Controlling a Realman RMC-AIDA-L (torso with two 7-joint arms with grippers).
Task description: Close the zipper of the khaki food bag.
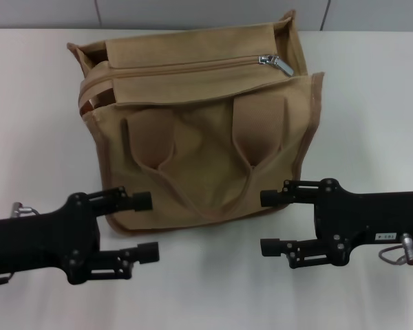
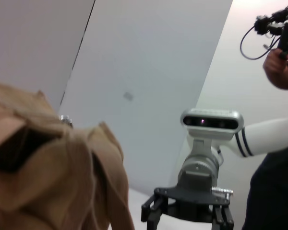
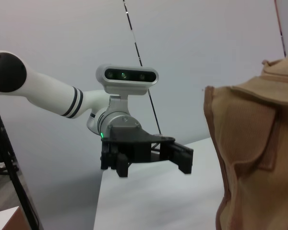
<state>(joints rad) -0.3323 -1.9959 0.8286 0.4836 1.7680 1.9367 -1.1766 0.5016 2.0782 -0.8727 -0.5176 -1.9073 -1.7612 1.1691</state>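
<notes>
Upright on the white worktop (image 1: 372, 82) stands the khaki food bag (image 1: 199, 144), its zipper (image 1: 193, 67) run along the top flap with the pull tab (image 1: 279, 63) at the robot's right end. Left end effector (image 1: 146, 227) and right end effector (image 1: 268, 221) hover released, apart from the bag's front.

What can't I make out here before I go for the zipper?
- Bag inside: head view, hidden by the top flap.
- Zipper left end: head view, lost in a fold.
- Pull tab: left wrist view, only a glint behind a bag corner; absent from right wrist view.
- Bag rear: hidden in every view.
- Left gripper and right gripper open.
</notes>
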